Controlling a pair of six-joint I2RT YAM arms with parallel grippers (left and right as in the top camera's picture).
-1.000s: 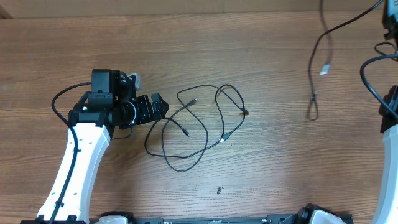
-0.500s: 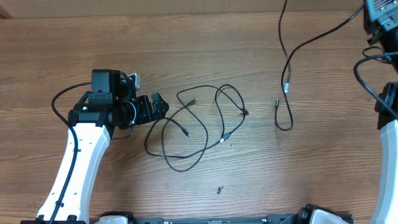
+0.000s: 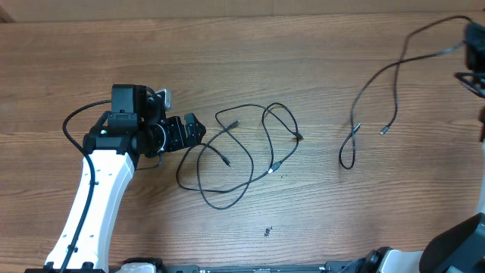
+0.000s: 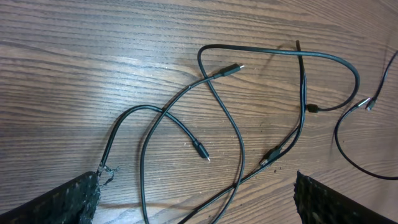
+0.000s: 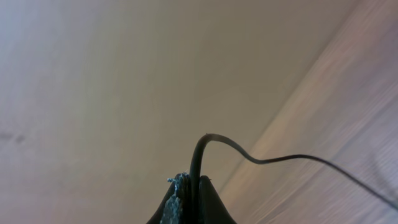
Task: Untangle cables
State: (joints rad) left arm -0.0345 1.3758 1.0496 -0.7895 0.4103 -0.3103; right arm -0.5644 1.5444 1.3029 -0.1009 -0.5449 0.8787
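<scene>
The tangle [image 3: 226, 159] is seen lying in loose, crossing loops at the middle of the table [image 3: 303, 45]. A separate cable [image 3: 396, 83] is drawn out well apart to the right, with its low loop and plug ends down on the wood. That cable is pinched between the fully shut jaws of the right gripper [image 5: 188, 186], up at the far right corner. Just beside the tangle's left edge the left gripper [image 3: 195, 130] is held wide open, and nothing is gripped.

Now the laying-out: the held cable is best carried further clear and lowered slowly, so that no end is flicked back onto the pile. After that a plug end, such as the silver-tipped plug [image 4: 231, 68], looks a better pick than a mid-loop.

From above, the right gripper is cut off by the frame edge. Two strands trail from it, and whether they are one cable held mid-length or two cannot be told. The strands in the tangle cannot be counted, nor is it clear which crosses over which.
</scene>
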